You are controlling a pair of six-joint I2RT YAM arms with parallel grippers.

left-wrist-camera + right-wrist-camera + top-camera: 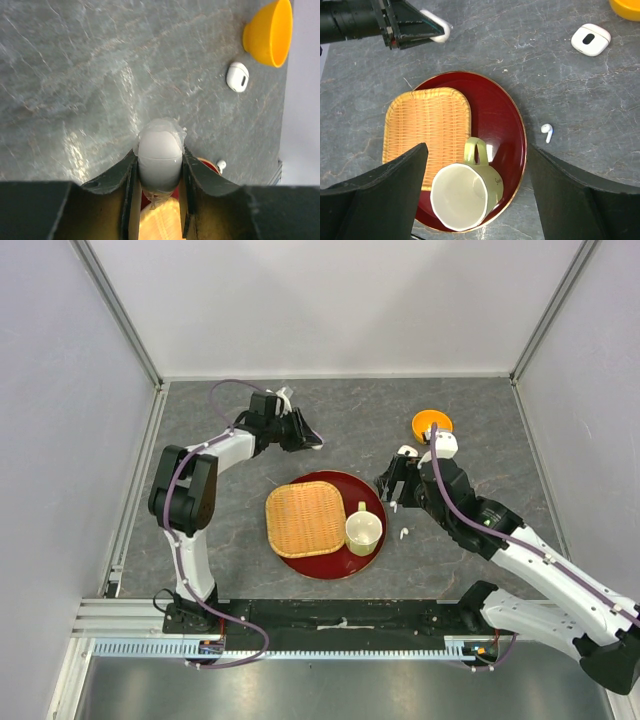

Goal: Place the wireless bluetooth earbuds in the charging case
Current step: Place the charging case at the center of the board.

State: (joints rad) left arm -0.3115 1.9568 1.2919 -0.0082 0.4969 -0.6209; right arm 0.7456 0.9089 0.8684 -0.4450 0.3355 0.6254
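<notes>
My left gripper is shut on a white pebble-shaped charging case, lid closed, with clear film round it. It is held over the back of the table. A second white case lies beside the orange bowl. Two tiny white earbuds lie on the grey table just right of the red tray, also seen in the top view. My right gripper hangs open above the cream cup and the tray's right side, with nothing between its fingers.
A red round tray holds a woven square basket and the cream cup. An orange bowl stands at the back right. Grey walls close in the table on three sides.
</notes>
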